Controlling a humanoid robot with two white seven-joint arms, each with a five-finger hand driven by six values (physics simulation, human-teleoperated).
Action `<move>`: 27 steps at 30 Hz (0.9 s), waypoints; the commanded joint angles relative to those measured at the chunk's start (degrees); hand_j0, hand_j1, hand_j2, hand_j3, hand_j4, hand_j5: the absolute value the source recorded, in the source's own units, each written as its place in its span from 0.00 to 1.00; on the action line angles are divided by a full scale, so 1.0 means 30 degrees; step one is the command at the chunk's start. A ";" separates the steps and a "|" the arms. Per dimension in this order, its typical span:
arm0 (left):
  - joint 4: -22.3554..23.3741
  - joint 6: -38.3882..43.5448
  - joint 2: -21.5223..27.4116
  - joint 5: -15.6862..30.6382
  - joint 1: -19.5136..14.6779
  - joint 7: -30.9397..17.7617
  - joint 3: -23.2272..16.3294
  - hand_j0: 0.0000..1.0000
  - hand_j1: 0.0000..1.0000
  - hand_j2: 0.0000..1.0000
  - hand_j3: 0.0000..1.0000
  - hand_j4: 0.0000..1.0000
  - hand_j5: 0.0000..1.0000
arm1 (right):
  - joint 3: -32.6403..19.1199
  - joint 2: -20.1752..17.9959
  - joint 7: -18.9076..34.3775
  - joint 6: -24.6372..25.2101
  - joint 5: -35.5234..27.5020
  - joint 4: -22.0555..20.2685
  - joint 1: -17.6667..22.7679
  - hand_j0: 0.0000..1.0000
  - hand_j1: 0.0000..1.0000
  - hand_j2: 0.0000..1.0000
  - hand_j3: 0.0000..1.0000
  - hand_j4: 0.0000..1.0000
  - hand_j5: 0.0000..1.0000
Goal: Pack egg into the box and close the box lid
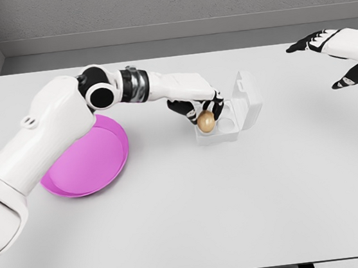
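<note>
One egg (206,122): held by left hand (197,108) fingers, over the box (224,117), frame centre.
Box lid (249,99): raised.
Right hand (338,51): upper right, fingers spread, holding nothing.
Plate (94,158): left, on worktop (239,205).

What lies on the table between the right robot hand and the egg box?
Nothing: in the head view the white table is bare from the right robot hand to the box.

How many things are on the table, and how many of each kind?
Egg: 1, held in the left hand over the box
Box: 1, white, lid up
Plate: 1, pink
Total: 3
</note>
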 commanded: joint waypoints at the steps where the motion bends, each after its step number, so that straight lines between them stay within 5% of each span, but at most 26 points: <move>1: 0.0281 0.0055 -0.0303 -0.0094 0.0000 0.0011 -0.0011 0.38 0.38 0.38 0.38 0.38 0.38 | -0.0008 -0.0018 -0.0009 0.0057 -0.0026 0.0008 0.0000 1.00 1.00 1.00 1.00 1.00 1.00; 27: 0.1365 0.0055 -0.0977 -0.1413 -0.0088 0.0011 -0.0011 0.41 0.41 0.41 0.41 0.41 0.41 | 0.0022 -0.0018 -0.0009 0.0057 0.0238 0.0008 0.0000 1.00 1.00 1.00 1.00 1.00 1.00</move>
